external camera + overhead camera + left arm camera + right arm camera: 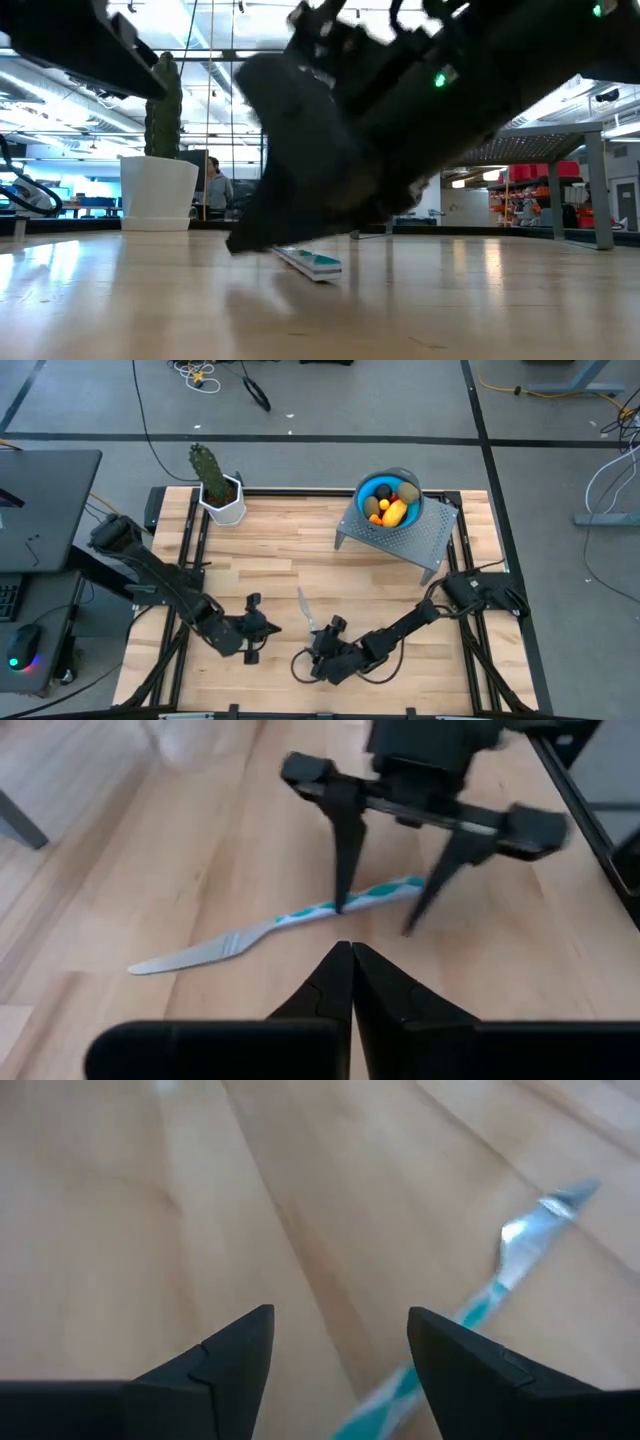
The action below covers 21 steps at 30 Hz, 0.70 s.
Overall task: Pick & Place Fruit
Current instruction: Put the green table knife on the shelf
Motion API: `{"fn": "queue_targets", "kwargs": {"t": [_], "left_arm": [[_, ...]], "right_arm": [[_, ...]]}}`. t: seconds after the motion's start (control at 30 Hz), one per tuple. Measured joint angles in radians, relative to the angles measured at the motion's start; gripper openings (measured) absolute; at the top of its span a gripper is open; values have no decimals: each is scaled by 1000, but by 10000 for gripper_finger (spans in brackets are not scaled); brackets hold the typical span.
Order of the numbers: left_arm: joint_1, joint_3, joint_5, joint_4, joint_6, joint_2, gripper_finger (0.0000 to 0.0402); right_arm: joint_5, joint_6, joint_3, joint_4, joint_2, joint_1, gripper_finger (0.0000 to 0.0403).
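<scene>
Fruit [389,505] in blue bowl [405,483], upper right. Right claw [322,641] spread over knife [306,609], bottom centre; left claw [262,627] pressed together beside it.

both arms are stretched low toward each other, the left gripper [262,626] held with fingers pressed together, the right gripper [385,918] held spread and pointed downward.

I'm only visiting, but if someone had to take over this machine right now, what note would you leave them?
Left hand: shut, empty, low over the near side of the table, facing the knife.
Right hand: open, fingers straddling the knife's teal handle, not gripping it.
Fruit: all piled in the blue bowl on the perforated metal stand at the far right. No fruit shows loose on the table.
Done: fruit appears placed.
Left: probably just the knife, flat on the wood. The cactus stands far left, out of the way.
</scene>
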Motion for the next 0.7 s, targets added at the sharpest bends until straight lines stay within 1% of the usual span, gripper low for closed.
{"fn": "queue_targets", "kwargs": {"t": [0.13, 0.2, 0.37, 0.53, 0.6, 0.7], "left_arm": [[-47, 0, -11, -23, 1, 0, 6], [-63, 0, -12, -46, -16, 0, 11], [-98, -1, -16, -55, -24, 0, 22], [-137, -1, -12, -70, -29, 0, 12], [-156, -1, -12, -73, -30, 0, 7], [-182, -1, -18, -73, -31, 0, 6]], "right_arm": [[43, 84, 77, -171, 25, 0, 240], [56, 118, 84, -199, 26, 2, 240], [80, 130, 84, -200, 27, 20, 240], [55, 128, 85, -256, 26, 32, 240], [57, 128, 85, -247, 26, 39, 240], [70, 108, 85, -186, 25, 58, 240]]}}
